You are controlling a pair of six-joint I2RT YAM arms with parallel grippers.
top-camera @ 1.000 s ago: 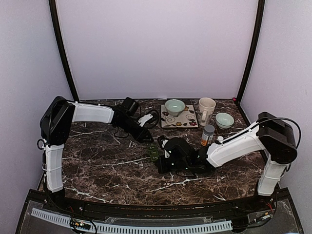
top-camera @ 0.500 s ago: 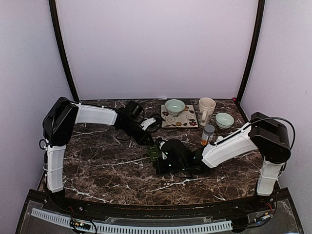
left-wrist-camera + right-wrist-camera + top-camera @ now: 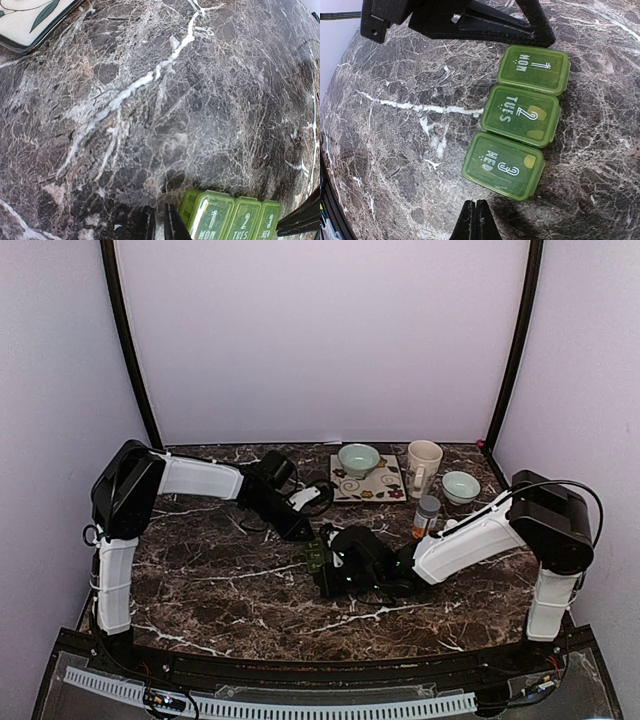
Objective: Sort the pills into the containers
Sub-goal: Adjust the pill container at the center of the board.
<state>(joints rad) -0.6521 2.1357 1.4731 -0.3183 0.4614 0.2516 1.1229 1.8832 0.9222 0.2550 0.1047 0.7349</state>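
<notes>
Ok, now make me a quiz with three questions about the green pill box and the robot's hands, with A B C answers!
1. Which compartment of the pill organiser lies nearest the left gripper?
A MON
B TUES
C WED

2. How many compartments does it have?
A two
B three
C seven

3. How is the right gripper?
A wide open
B shut on a bottle
C shut, holding nothing

Answers:
1 A: the left wrist view shows its fingertips right beside MON.
2 B: MON, TUES and WED are joined in one strip.
3 C: its fingers meet with nothing between them.
</notes>
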